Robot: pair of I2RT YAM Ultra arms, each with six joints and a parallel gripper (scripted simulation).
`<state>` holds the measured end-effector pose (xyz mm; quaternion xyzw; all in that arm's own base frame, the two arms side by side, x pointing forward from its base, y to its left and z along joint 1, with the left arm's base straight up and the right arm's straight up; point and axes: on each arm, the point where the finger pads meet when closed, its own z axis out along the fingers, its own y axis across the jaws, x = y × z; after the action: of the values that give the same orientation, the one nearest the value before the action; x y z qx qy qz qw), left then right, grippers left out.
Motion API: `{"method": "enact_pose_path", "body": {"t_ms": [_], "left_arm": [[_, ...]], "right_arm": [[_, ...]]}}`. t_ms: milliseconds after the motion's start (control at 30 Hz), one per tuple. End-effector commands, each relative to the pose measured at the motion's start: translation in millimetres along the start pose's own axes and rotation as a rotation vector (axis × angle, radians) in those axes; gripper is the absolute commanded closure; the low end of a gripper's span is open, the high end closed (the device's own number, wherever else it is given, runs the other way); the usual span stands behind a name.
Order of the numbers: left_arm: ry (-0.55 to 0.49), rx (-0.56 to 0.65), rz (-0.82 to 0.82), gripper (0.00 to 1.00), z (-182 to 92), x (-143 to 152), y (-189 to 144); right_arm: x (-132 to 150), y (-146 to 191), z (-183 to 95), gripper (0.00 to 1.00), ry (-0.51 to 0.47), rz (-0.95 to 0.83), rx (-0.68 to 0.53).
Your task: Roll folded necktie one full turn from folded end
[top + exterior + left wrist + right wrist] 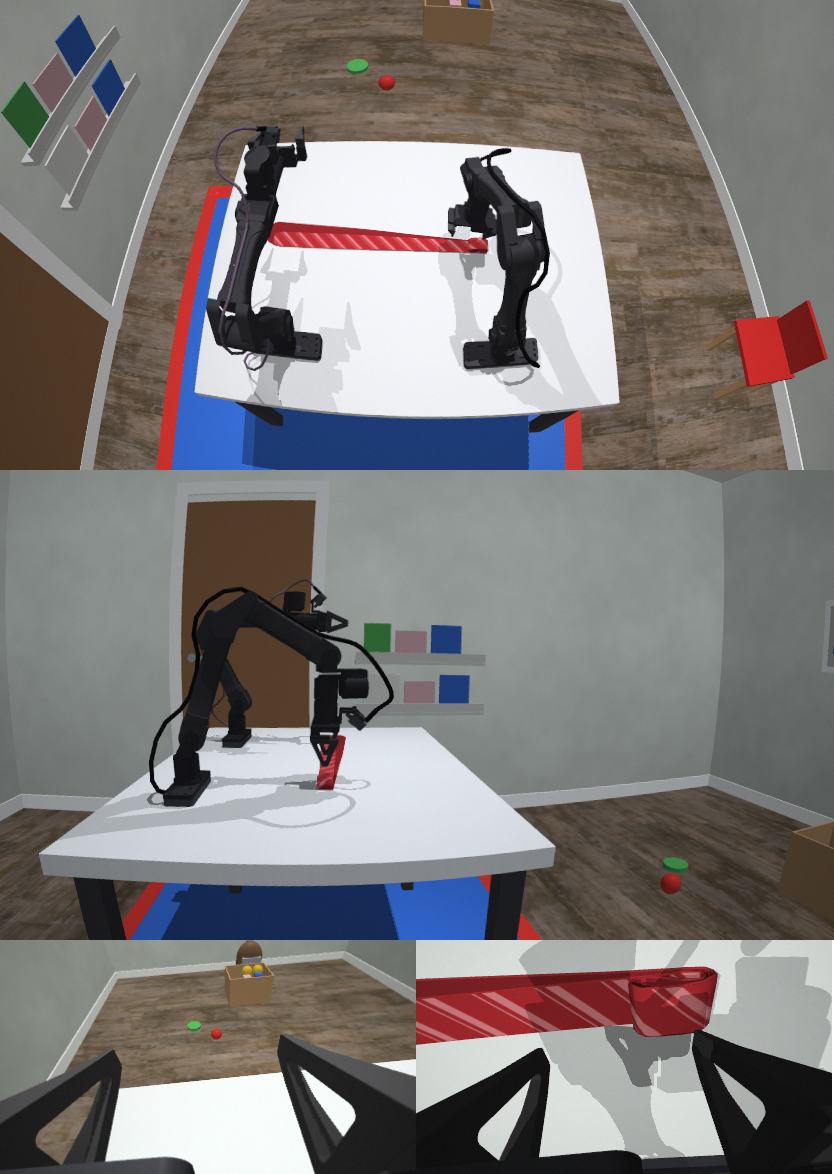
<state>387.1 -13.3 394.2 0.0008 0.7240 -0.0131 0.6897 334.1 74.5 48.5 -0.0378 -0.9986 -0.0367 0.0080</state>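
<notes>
The red striped necktie (373, 240) (338, 753) (491, 1012) lies along the table. At its right end in the top view is a short, low, flattened loop (479, 245) (671, 1012), with layers inside showing at one edge in the right wrist view. The strip runs out from it nearly straight. The left arm may cover the tie's far tip. My right gripper (468, 234) (325, 761) (618, 1048) is open and empty, pointing down above the tie near the loop. My left gripper (286, 133) (344, 622) (197, 1050) is open and empty, raised high near the table's back edge.
The white table (396, 326) (408, 831) carries both arm bases. The left arm (248, 256) stands beside the tie's wide end and the right arm (516, 256) beside its looped end. A red ball (386, 82), green disc (357, 65) and box (457, 24) are on the floor.
</notes>
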Motion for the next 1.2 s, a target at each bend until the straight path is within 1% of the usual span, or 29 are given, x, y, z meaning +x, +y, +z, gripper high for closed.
{"method": "enact_pose_path", "body": {"t_ms": [0,333,467,900,933,1167], "left_arm": [[-0.045,0.0,-0.013,0.0,-5.0,-20.5,2.3],[-0.045,0.0,-0.013,0.0,-5.0,-20.5,2.3],[-0.045,0.0,-0.013,0.0,-5.0,-20.5,2.3],[-0.045,0.0,-0.013,0.0,-5.0,-20.5,2.3],[-0.045,0.0,-0.013,0.03,-5.1,-20.3,2.0],[-0.021,0.027,0.001,0.11,-6.1,-9.2,-11.3]], "right_arm": [[-9.6,3.1,-21.7,0.1,-0.055,-0.006,-0.021],[-9.6,3.1,-21.7,0.1,-0.055,-0.006,-0.021],[-9.6,2.6,-21.7,0.11,-0.055,-0.006,-0.026],[-9.4,-3.3,-22.2,0.13,-0.055,-0.007,-0.089],[-9.4,-4.1,-22.2,0.14,-0.055,-0.007,-0.098],[-9.2,-10.9,-22.7,0.16,-0.055,-0.009,-0.171]]}}
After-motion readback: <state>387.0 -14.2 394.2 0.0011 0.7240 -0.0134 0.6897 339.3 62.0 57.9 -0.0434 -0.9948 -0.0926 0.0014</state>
